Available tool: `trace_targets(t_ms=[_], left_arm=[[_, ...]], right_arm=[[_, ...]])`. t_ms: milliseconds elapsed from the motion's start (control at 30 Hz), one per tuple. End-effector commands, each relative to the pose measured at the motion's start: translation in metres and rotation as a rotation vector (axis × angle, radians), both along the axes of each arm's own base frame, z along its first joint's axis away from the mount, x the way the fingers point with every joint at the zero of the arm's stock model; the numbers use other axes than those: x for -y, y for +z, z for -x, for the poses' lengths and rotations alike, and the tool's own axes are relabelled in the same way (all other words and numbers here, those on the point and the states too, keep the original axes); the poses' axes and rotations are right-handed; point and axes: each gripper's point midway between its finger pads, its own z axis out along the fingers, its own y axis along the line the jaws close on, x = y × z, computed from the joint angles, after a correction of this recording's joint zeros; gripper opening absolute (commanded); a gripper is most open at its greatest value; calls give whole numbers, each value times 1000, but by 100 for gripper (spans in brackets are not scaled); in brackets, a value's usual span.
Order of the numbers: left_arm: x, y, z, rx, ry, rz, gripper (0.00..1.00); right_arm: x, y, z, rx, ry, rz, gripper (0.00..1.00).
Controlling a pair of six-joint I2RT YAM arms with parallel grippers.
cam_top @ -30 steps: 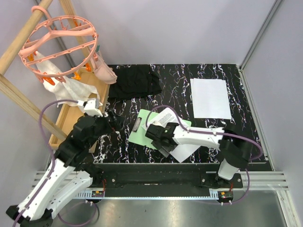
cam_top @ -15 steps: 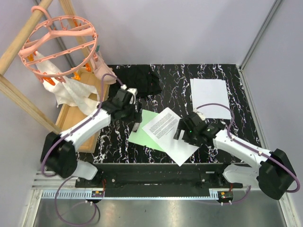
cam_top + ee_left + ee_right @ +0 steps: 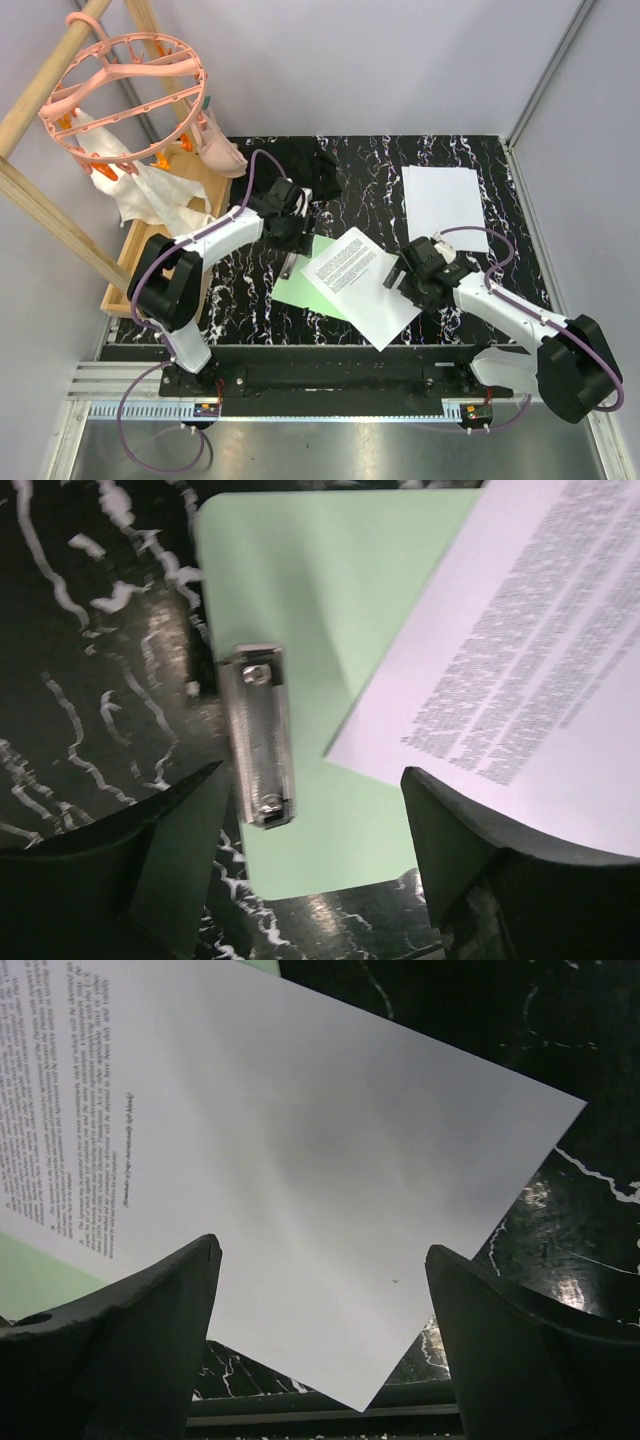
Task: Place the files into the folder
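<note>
- White paper with black print, one of the files (image 3: 358, 285), is seen nearest the arm bases. It lies crooked, partly on the folder (image 3: 297, 288) and partly on the dark bench (image 3: 390, 175).
- The right end effector (image 3: 322, 1250) is held just above the blank end of that sheet. Its fingers are spread wide and nothing is pinched.
- The light-green folder is found flat on the bench, under the left part of the printed sheet.
- A metal clip (image 3: 259, 735) is seen on one short edge of the folder. No paper is tucked under it, and the sheet's corner lies just beside it.
- The left end effector (image 3: 310, 780) is held over the clip. Its fingers are spread, the clip shows in the gap close to one finger, and nothing is pinched.
- The step in hand is judged to be this: the clip is to be opened while the sheet is slid under it.
- For this to go well, the clip should be pressed by the left fingers at its raised end, so that the folder is not pushed away.
- The sheet should be pressed down lightly and turned straight with the folder before it is slid, so that it is not creased.
- Farther back, a blank white sheet (image 3: 445, 207) lies well apart from the folder. It is not yet put in.
</note>
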Motion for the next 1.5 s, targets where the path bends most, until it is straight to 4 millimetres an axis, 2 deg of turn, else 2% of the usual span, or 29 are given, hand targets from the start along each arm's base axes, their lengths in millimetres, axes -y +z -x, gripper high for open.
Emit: trace_targets(t_ms=[0, 33, 67, 100, 167, 267, 433, 467, 500, 533, 600, 633, 667, 700, 900, 933, 1100, 1133, 1267, 1333, 1367, 1400, 1467], left_arm=[[61, 39, -13, 57, -79, 257, 69], [70, 38, -12, 46, -89, 275, 67], [75, 25, -16, 21, -85, 268, 65], [81, 25, -21, 22, -83, 276, 63], [87, 8, -23, -20, -61, 266, 58], [94, -5, -26, -32, -46, 268, 57], [95, -31, -10, -109, -32, 271, 59], [92, -39, 0, -137, -28, 269, 59], [91, -42, 4, -150, -23, 274, 59], [93, -40, 7, -157, -17, 297, 59], [87, -48, 21, -185, -4, 295, 60], [86, -42, 22, -172, 4, 309, 60], [79, -49, 31, -190, 12, 295, 60], [77, -48, 34, -188, 16, 299, 60], [72, -32, 58, -171, 5, 326, 60], [73, -22, 58, -152, 3, 342, 59], [70, -6, 64, -130, -8, 365, 61], [70, 0, 64, -116, -20, 366, 63], [63, 24, 59, -34, -46, 348, 74], [55, 41, 55, 27, -34, 337, 78], [51, 44, 55, 41, -24, 329, 82], [45, 47, 52, 56, -9, 318, 84], [31, 49, 51, 78, 30, 275, 86]], right_arm=[[18, -1, 0, 24, -131, -21, 92], [21, -6, 4, 15, -141, -20, 92], [23, -7, 5, 14, -157, -24, 92], [24, -7, 6, 17, -166, -32, 92], [31, -12, 8, 12, -187, -26, 91], [38, -14, 4, 17, -203, -21, 91], [46, -19, -11, 25, -200, -5, 91], [45, -19, -16, 32, -197, -16, 91], [47, -23, -20, 19, -204, -17, 91], [40, -21, -27, 30, -177, -48, 91], [38, -26, -34, 14, -171, -58, 91], [34, -26, -38, 15, -148, -67, 91], [33, -26, -41, 10, -137, -64, 91], [32, -30, -42, -8, -122, -52, 92], [35, -27, -65, 2, -51, 1, 93], [35, -27, -67, 5, -27, 13, 93], [42, -25, -73, 5, 62, 89, 97], [49, -22, -74, 0, 73, 134, 98], [53, -8, -88, 32, 139, 195, 100], [50, 5, -103, 72, 199, 220, 100], [48, 3, -107, 64, 220, 227, 100], [45, 13, -118, 85, 225, 226, 100], [46, 14, -119, 57, 239, 241, 100]])
